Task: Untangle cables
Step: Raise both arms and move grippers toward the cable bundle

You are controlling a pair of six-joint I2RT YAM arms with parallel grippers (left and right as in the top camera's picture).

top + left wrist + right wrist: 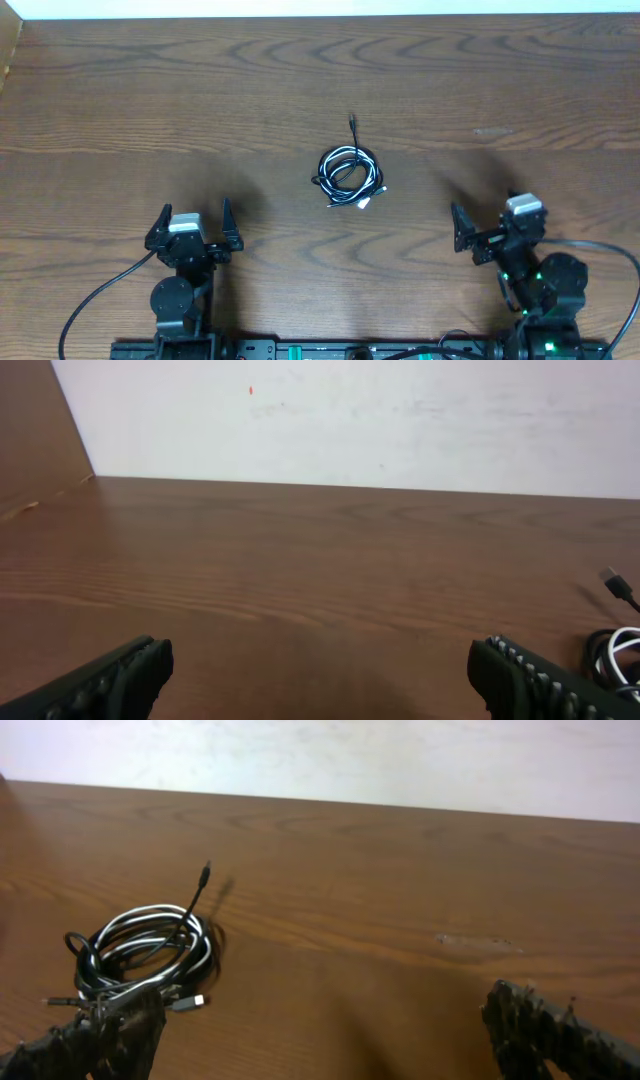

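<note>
The black and white cables (348, 172) lie coiled together in one small bundle at the table's middle, a black plug end sticking out toward the far side and a white plug end at the near right. The bundle also shows at the left of the right wrist view (145, 958) and at the right edge of the left wrist view (618, 650). My left gripper (194, 226) is open and empty near the front left, well apart from the bundle. My right gripper (490, 228) is open and empty near the front right.
The brown wooden table (180, 100) ends at a white wall at the back. A raised wooden side edge (40, 440) stands at the far left. Thick black arm cables (95, 300) loop by both arm bases at the front edge.
</note>
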